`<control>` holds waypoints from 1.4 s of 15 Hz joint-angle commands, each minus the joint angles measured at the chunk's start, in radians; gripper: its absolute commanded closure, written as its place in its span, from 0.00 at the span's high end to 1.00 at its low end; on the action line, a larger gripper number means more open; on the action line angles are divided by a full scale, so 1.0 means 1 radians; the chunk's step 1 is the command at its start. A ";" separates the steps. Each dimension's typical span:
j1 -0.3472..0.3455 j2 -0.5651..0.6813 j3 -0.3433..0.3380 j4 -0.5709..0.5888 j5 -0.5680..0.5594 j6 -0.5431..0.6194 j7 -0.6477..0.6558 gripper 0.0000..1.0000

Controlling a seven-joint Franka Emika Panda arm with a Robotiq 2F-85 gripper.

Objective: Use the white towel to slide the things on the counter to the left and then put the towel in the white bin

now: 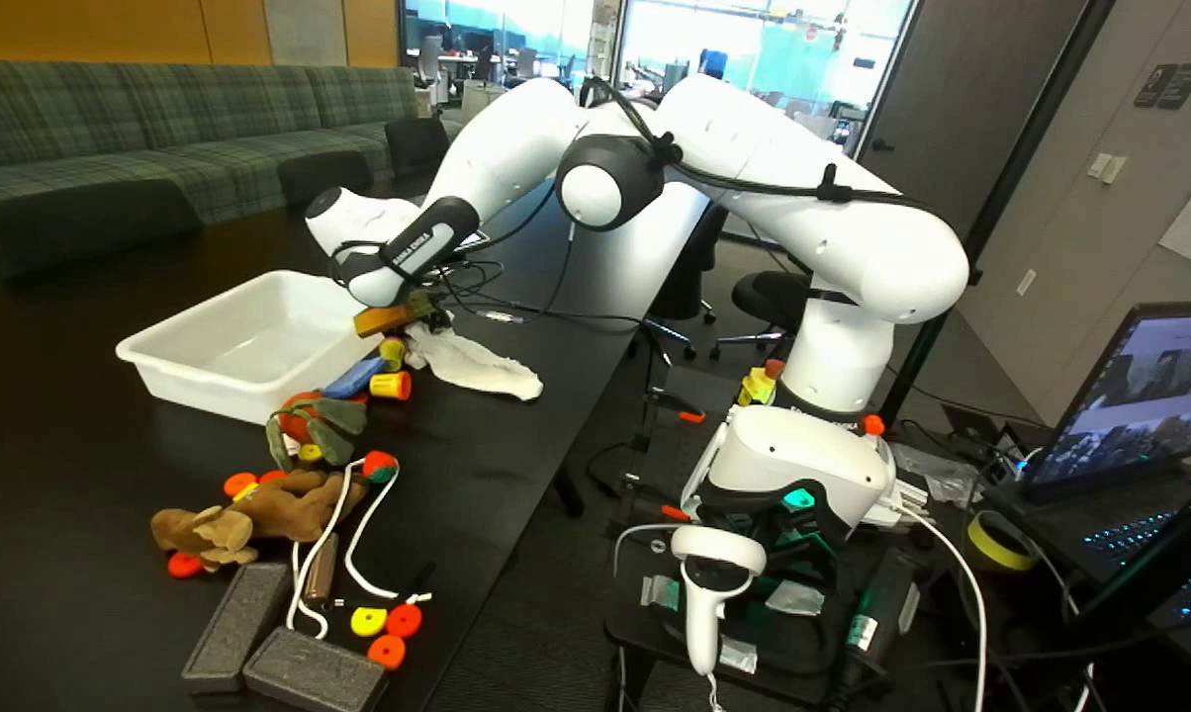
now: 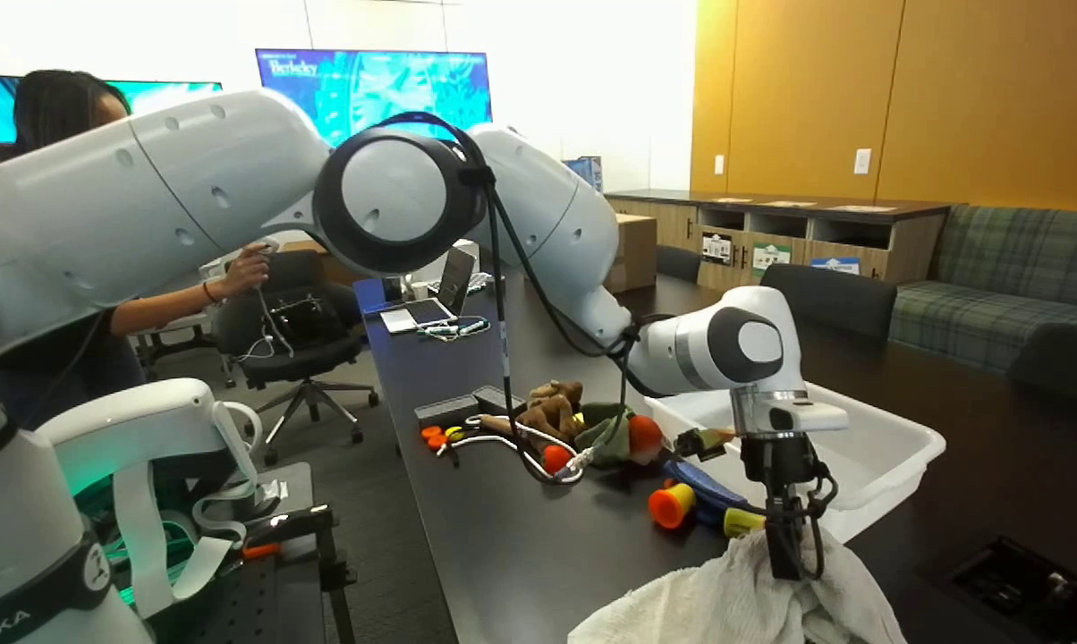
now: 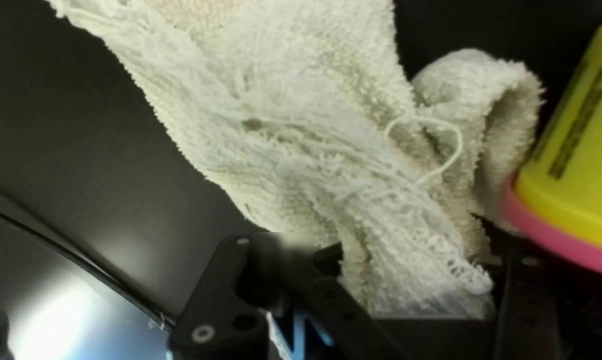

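The white towel lies bunched on the black table beside the bin. It also shows in an exterior view and fills the middle of the wrist view. My gripper points down into the towel. In the wrist view its fingers are closed on a thin fold of the towel. The white bin stands just beyond, also at the right. Toys lie beside the bin: a yellow-orange cup, a blue item and a red-green plush. A yellow-pink tub is close to the towel.
Farther along lie a brown plush, white rope, grey blocks and orange and yellow discs. A brown-green item is near the bin rim. A cable hangs beside my arm. A dark table opening is at right.
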 commanded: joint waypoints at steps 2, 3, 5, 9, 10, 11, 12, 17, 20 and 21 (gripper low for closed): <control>0.054 0.037 0.007 0.060 0.018 0.067 0.034 0.05; 0.069 0.031 0.012 0.047 0.017 0.088 0.035 0.05; 0.089 -0.005 0.031 -0.006 0.004 0.134 0.037 0.05; 0.161 -0.075 0.052 -0.129 -0.007 0.229 0.040 0.05; 0.183 -0.097 0.052 -0.161 -0.012 0.241 0.045 0.05; 0.221 -0.112 0.049 -0.197 -0.021 0.261 0.071 0.05; 0.246 -0.137 0.051 -0.235 -0.024 0.279 0.078 0.05; 0.411 -0.195 0.074 -0.329 -0.009 0.307 0.168 0.05; 0.486 -0.228 0.115 -0.350 -0.010 0.297 0.201 0.05; 0.513 -0.221 0.125 -0.338 -0.015 0.295 0.216 0.05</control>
